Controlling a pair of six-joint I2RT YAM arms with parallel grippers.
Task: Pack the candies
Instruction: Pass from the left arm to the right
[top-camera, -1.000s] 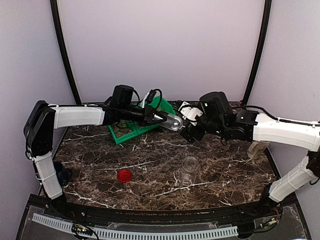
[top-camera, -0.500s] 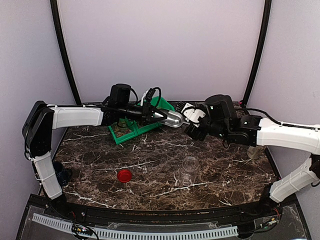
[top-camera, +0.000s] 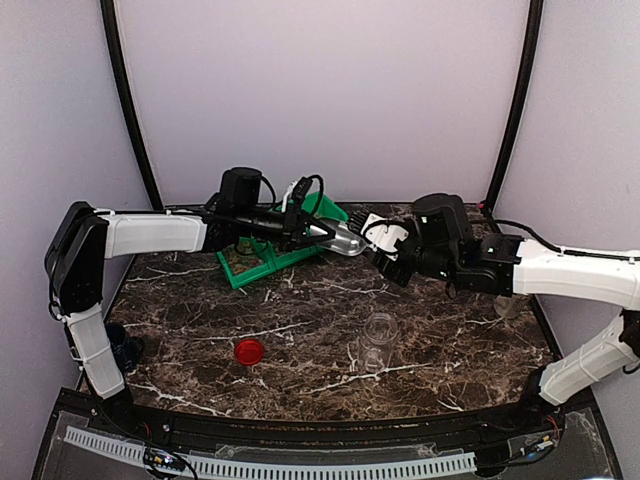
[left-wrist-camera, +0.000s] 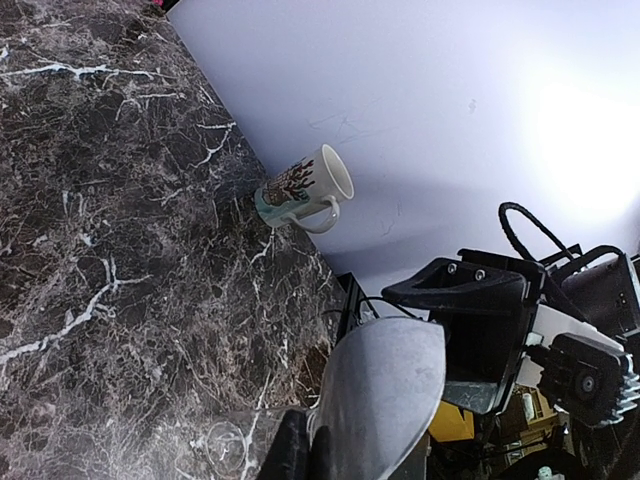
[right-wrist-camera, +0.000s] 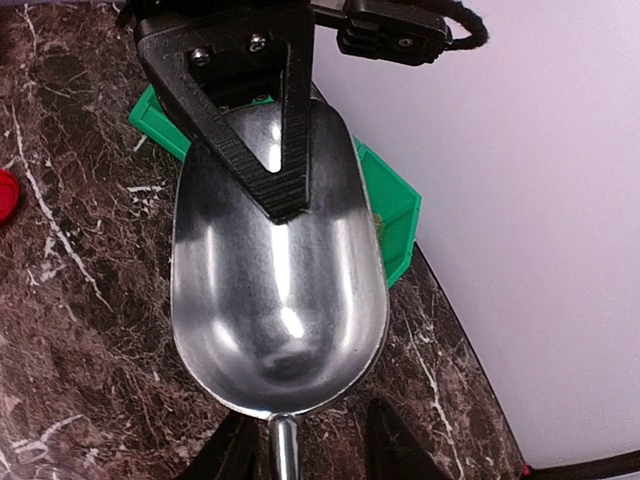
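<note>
Candies (right-wrist-camera: 376, 217) are hard to make out, just a few tan specks in the green tray (right-wrist-camera: 402, 222), which sits right behind and under your left gripper (right-wrist-camera: 284, 200). That gripper is clamped on the bowl of the metal scoop (right-wrist-camera: 280, 300), with one finger pressed inside it, and the scoop's empty. Your right gripper (right-wrist-camera: 310, 448) is at the handle end, fingers parted either side of the handle and not touching it. The glass jar (top-camera: 379, 338) stands base-side of the right gripper.

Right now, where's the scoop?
Top view, back centre: the metal scoop is pinched by the left fingers, its handle between the right fingers, just right of the green tray.
</note>
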